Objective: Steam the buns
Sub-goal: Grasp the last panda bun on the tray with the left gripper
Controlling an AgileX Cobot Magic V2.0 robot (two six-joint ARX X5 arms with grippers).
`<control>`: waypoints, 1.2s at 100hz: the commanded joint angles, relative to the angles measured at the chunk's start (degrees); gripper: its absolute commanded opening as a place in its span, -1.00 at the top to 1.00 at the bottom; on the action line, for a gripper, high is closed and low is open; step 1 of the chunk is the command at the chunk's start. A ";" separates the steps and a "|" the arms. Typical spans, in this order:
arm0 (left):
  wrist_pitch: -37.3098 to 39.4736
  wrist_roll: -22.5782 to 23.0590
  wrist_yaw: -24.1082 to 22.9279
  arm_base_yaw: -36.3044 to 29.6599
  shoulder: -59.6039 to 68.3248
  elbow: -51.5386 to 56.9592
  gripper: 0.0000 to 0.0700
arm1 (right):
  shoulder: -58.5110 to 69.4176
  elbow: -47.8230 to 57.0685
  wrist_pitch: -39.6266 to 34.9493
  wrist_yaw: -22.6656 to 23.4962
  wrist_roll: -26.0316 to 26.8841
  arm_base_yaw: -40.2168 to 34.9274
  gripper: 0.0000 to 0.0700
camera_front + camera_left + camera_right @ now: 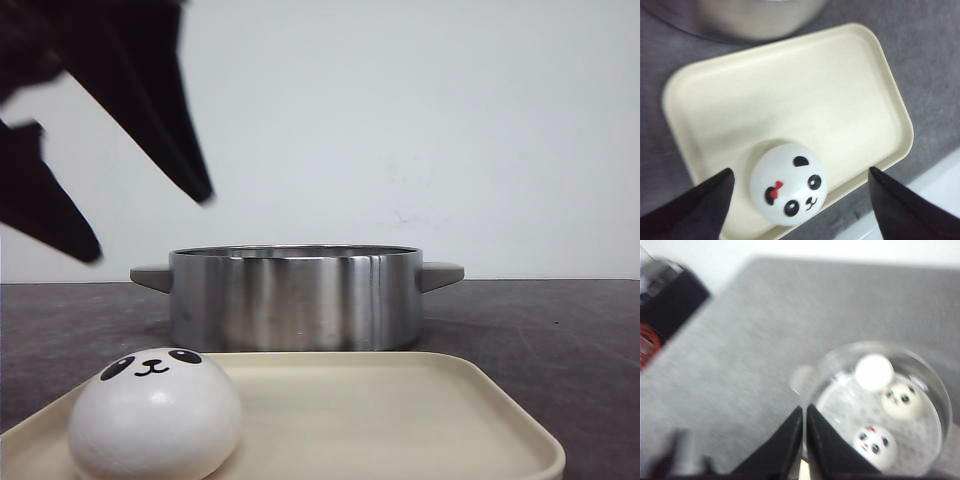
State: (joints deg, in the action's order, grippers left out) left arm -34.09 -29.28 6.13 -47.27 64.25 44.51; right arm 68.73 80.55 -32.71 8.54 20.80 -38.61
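One white panda bun (155, 415) with a red bow sits on the near left part of the cream tray (400, 420). In the left wrist view the bun (788, 182) lies near the tray's rim (880, 65). My left gripper (800, 172) is open and hangs above the bun with its fingers either side; in the front view it (148, 225) is up at the left. A steel pot (295, 298) stands behind the tray. Three buns (901, 400) lie inside the pot (940, 390). My right gripper (804, 410) is shut and empty, above the pot's edge.
The pot has two grey side handles (442, 274). A black and red object (670, 305) stands off the grey table mat. A white strip (940, 200) runs along the table's edge near the tray.
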 commanded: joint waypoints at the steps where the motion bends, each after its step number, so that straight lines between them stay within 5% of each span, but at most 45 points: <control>1: 0.85 -0.33 -0.31 -0.83 3.50 0.68 -0.47 | -1.75 1.07 1.01 -1.44 -0.68 -1.11 0.99; 59: 0.94 -0.22 -0.15 -1.55 19.69 0.68 -0.45 | -6.58 1.07 -3.02 -4.57 -0.68 -1.88 0.99; 65: 0.85 0.42 -0.20 -1.55 19.91 0.68 -0.16 | -6.58 1.07 -3.23 -4.81 -0.68 -1.88 0.99; 74: 0.63 2.12 -0.17 -1.55 20.11 0.68 1.00 | -6.60 1.07 -3.61 -5.97 -0.70 -1.88 0.99; 120: -0.37 11.98 -2.27 0.48 15.50 17.38 0.98 | -6.60 1.07 -4.94 -7.08 -0.70 -1.88 0.99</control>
State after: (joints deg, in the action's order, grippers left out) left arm -34.96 -20.93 4.97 -47.48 79.64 57.80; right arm 61.54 80.53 -38.11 1.98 20.78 -40.07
